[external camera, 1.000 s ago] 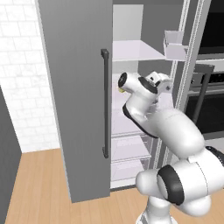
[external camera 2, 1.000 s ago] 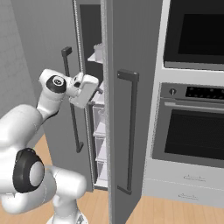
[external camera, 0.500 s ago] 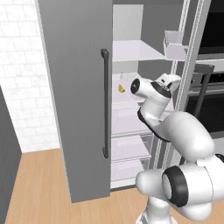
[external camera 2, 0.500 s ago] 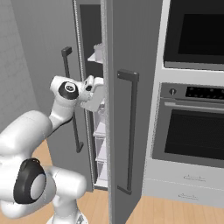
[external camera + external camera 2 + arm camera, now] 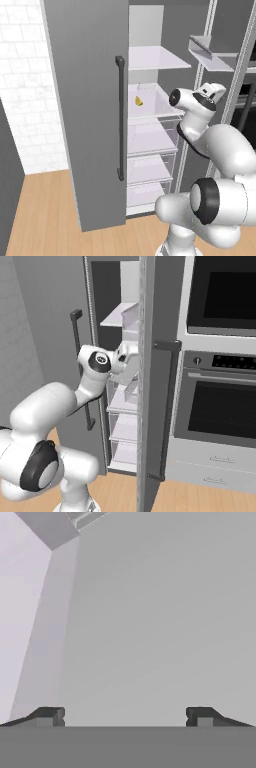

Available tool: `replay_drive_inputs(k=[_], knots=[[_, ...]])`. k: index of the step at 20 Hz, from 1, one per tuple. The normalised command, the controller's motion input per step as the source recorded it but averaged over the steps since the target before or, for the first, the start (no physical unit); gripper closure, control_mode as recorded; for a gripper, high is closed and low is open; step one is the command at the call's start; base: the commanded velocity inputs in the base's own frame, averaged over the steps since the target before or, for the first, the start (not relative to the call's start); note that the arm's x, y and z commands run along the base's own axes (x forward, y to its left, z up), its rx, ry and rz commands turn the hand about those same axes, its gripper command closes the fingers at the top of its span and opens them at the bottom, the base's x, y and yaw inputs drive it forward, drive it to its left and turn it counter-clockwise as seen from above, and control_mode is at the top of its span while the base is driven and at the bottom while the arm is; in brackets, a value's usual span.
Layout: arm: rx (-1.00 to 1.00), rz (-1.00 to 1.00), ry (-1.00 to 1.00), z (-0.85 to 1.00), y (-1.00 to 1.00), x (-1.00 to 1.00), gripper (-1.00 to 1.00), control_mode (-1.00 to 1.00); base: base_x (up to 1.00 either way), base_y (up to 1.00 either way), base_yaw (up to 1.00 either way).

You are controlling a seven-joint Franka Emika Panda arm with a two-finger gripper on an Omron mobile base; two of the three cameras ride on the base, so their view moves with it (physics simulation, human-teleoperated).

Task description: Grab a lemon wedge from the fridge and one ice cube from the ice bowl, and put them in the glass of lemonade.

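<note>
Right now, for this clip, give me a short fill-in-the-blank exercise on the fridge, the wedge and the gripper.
1. The fridge stands with its doors ____.
2. The lemon wedge lies on a white ____ inside the fridge.
3. The gripper has its jaws ____, with nothing between them.
4. Right of the fridge in the right base view stands a built-in ____.

Missing words: open; shelf; open; oven

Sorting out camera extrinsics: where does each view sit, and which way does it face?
Left base view: behind the arm's left, facing the open matte grey fridge and tiny yellow lemon wedge; white arm lower right.
Right base view: behind its right, facing the fridge's door edge and black wall ovens; arm lower left.
Hand view: on the hand, facing a pale fridge wall; open gripper at bottom.
Both base views share fridge and arm.
</note>
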Motion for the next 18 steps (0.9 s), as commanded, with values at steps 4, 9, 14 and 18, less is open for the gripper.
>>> replay_drive_inputs(k=[4,9,14,18], knots=[[0.00,-0.01,0.00,0.00,-0.90,0.00,-1.00,-1.00,0.00,0.00,0.00],[0.00,-0.01,0.00,0.00,-0.89,0.00,-1.00,-1.00,0.00,0.00,0.00],[0.00,0.00,0.01,0.00,-0.50,-0.08,-1.00,-1.00,0.00,0.00,0.00],[0.00,0.00,0.00,0.00,0.02,-0.23,-1.00,-1.00,0.00,0.00,0.00]])
